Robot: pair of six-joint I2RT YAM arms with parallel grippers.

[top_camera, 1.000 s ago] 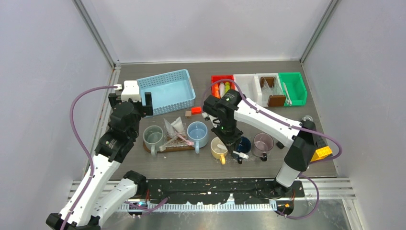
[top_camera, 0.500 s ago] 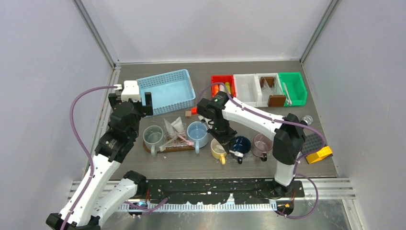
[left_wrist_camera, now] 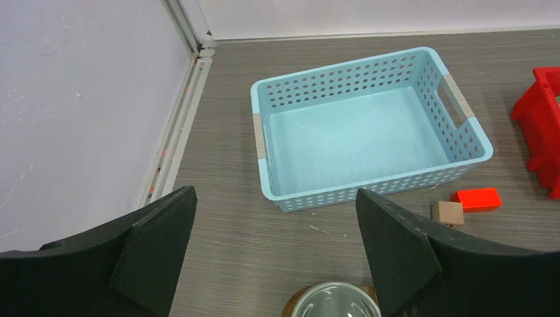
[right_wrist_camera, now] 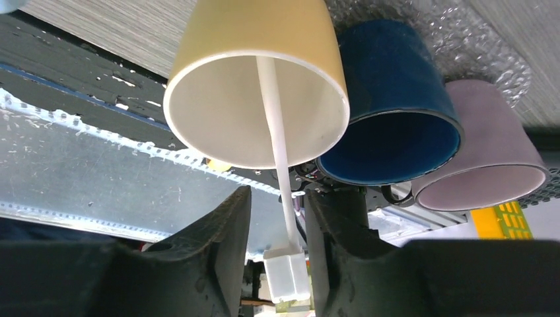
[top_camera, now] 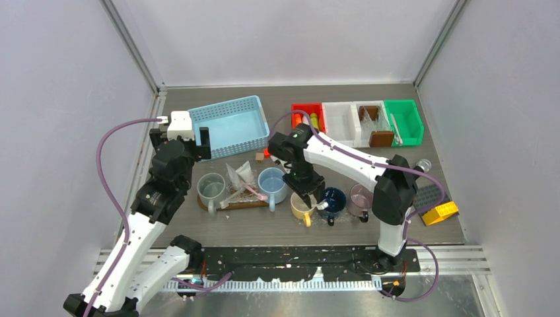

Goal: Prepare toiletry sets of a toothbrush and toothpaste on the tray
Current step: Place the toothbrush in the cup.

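The right gripper [right_wrist_camera: 277,198] has swung left off the navy ceramic mug [right_wrist_camera: 396,99] to the cream-yellow ceramic mug [right_wrist_camera: 257,39], jaws parted slightly around the thin white plastic toothbrush [right_wrist_camera: 274,119] standing inside, apparently releasing it, while the left gripper [left_wrist_camera: 272,198] hangs spread and empty.

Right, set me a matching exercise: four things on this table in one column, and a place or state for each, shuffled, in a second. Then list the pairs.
Column one
1. light blue basket
2. cream-yellow mug
3. navy mug
4. green bin

Column two
A. between the cream-yellow mug and the mauve mug
B. rightmost in the back row
C. empty, at the back left
D. a white toothbrush sticks out of it

Pairs: 1-C, 2-D, 3-A, 4-B
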